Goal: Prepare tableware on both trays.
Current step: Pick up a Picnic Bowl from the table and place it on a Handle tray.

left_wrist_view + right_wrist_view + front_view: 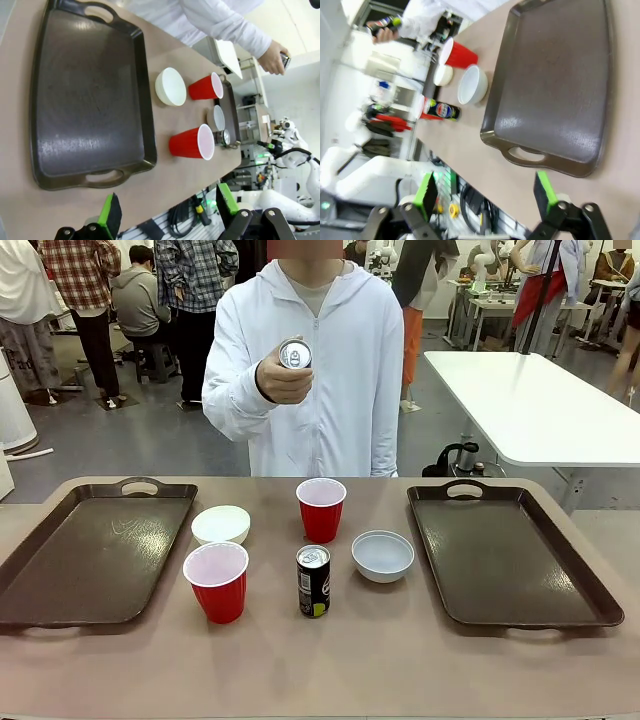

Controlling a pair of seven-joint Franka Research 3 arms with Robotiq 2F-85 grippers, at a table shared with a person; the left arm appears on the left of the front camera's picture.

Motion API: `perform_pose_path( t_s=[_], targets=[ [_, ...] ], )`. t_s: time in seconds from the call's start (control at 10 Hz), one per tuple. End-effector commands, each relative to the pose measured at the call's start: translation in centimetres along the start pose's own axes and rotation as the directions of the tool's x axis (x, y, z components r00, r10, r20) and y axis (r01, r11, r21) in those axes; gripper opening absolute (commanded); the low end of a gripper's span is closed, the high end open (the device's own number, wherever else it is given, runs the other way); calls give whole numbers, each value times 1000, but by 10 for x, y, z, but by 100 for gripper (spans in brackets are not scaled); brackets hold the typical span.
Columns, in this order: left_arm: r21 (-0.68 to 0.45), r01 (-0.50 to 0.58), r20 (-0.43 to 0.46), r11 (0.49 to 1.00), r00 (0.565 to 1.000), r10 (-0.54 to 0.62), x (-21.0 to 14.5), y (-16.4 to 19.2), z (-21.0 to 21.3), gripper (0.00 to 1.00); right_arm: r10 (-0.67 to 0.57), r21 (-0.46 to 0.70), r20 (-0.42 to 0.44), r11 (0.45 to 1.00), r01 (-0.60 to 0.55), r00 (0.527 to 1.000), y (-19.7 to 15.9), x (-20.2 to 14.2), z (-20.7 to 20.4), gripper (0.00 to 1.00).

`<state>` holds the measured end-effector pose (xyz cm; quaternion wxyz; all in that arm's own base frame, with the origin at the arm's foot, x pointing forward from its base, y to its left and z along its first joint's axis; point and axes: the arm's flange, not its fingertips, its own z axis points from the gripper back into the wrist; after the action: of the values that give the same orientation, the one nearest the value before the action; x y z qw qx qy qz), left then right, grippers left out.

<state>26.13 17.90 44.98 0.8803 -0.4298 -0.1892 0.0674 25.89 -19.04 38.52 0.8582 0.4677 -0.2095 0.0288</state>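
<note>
So far nothing is loaded. Our left gripper and right gripper gape empty; the left tray and right tray lie bare just beyond their fingers. Past them stand two cups, two bowls and one can; the person's hand holds the other can.

light: bright, even overhead; glare: sheen on left tray; wrist views: tilted, edges warped
</note>
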Motion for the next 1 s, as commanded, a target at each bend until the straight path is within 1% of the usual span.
perform_pose_path(
  t_s=[0.0,0.1,0.2,0.3,0.4,0.5,0.6,0.7,0.9],
  targets=[
    [-4,0,2,1000,1000,0,0,1,1,100,-35,-197,-113,980,12,993,84,36,-1,100],
    [-4,0,2,1000,1000,0,0,1,1,100,-91,-264,-230,964,28,969,104,59,-8,100],
    [-4,0,2,1000,1000,0,0,1,1,100,-149,-358,-280,933,40,948,118,77,-16,100],
    [-4,0,2,1000,1000,0,0,1,1,100,-179,-445,-280,895,37,943,135,96,-32,100],
    [-4,0,2,1000,1000,0,0,1,1,100,-199,-531,-291,847,15,936,156,113,-60,100],
    [-4,0,2,1000,1000,0,0,1,1,100,-200,-589,-301,808,-17,932,173,122,-94,100],
    [-4,0,2,1000,1000,0,0,1,1,100,-180,-628,-290,777,-45,940,190,127,-138,100],
    [-4,0,2,1000,1000,0,0,1,1,100,-172,-656,-260,754,-43,950,207,130,-183,100],
    [-4,0,2,1000,1000,0,0,1,1,100,-124,-735,-226,673,-86,966,232,129,-264,100]
  ],
)
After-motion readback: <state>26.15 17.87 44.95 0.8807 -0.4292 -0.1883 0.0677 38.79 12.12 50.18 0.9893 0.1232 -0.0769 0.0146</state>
